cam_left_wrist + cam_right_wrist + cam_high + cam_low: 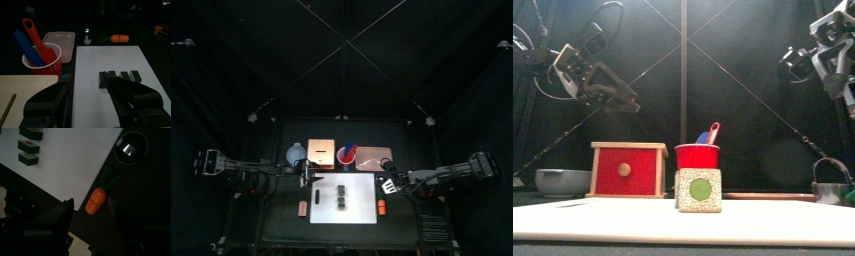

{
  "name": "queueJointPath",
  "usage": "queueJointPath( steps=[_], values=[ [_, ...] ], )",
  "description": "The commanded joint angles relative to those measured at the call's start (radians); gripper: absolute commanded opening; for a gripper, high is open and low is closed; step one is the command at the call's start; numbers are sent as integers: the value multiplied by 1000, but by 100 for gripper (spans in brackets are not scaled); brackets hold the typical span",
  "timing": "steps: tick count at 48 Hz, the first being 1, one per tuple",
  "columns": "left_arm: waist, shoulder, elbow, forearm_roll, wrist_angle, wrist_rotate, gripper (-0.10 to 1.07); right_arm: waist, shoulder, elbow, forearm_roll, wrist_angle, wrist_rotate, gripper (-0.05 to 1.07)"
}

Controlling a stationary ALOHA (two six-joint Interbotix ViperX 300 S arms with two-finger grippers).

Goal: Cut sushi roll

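Note:
The sushi roll lies as four short dark chunks (pixel 120 77) in a row on the white board (pixel 113 107). They also show in the top view (pixel 342 197) and the right wrist view (pixel 29 145). My left gripper (pixel 90 86) is open and empty, held above the board's edge, a little short of the chunks. My right gripper (pixel 89 204) is open and empty, held above the table beside the board's other edge, over a toy carrot (pixel 97 199). In the front view both arms hang high above the board (pixel 687 222).
A red cup (pixel 41 59) with a red and a blue utensil, a pink tray (pixel 59 39), a red wooden box (pixel 627 170) and a grey bowl (pixel 560 181) stand behind the board. A round metal cup (pixel 131 148) is at the right. Orange oblong pieces (pixel 301 208) flank the board.

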Motion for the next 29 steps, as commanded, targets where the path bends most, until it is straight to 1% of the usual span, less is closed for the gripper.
queueJointPath(
  steps=[1,4,9,13,17,18,24,27,29],
  values=[
    [6,-5,-15,0,-5,2,87,49,2,2,-41,-6,60,89],
    [9,-5,-14,0,-5,2,87,67,0,11,-75,-20,86,89],
    [9,-5,-12,0,-5,0,87,77,-6,20,-127,-57,103,89],
    [11,-5,-12,-2,-5,-2,87,80,-12,29,-202,-103,101,89],
    [9,-5,-14,-3,-5,-3,87,83,-17,49,-324,-167,103,89],
    [9,-5,-15,-5,-5,-3,87,84,-18,57,-374,-198,103,89],
    [9,-8,-15,-14,2,-3,87,84,-20,92,-594,-322,117,88],
    [9,-11,-14,-23,11,-3,87,80,-14,104,-672,-370,118,88],
    [11,-15,-12,-31,17,-3,87,80,-9,110,-703,-391,118,88]
  ],
)
